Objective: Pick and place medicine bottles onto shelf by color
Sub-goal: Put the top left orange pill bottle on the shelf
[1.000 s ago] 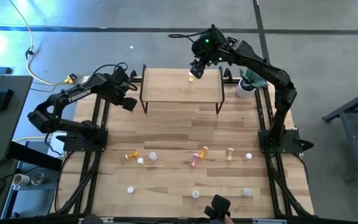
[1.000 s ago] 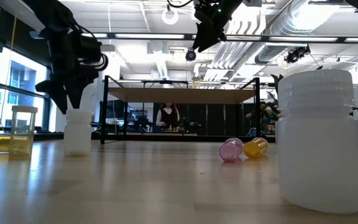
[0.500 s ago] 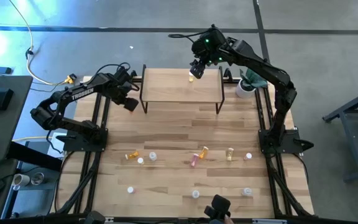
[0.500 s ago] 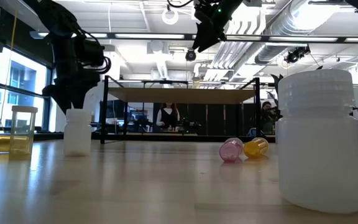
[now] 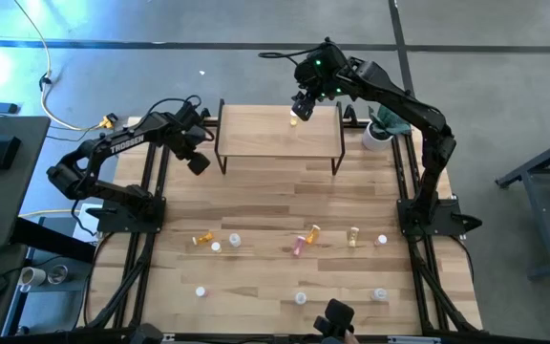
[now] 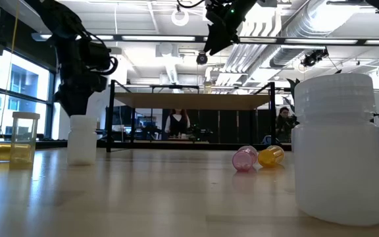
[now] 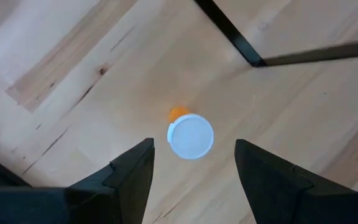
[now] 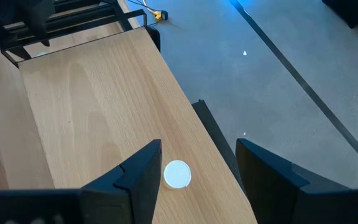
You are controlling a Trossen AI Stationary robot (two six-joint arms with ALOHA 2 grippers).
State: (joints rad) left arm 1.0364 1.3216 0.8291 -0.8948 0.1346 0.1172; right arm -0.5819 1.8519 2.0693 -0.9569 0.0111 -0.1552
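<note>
An orange medicine bottle with a white cap stands upright on the table beside the shelf's left front leg. My left gripper hangs over it, pointing down, open, one finger on either side and clear of it. The shelf stands at the table's far middle. On its far right part stands a bottle with a white cap. My right gripper hovers open above that bottle. Several more bottles, among them a pink one and a yellow one, are spread over the table's near half.
A large white bottle stands close to the low camera, a smaller white one and a clear container to its left. A white pot with a green plant sits at the back right corner. People show in the room beyond the table.
My left gripper has rolled about the line it points along, staying over the same spot by the shelf's left leg. In the low view its two fingers showed spread apart before and now stand nearly one behind the other.
</note>
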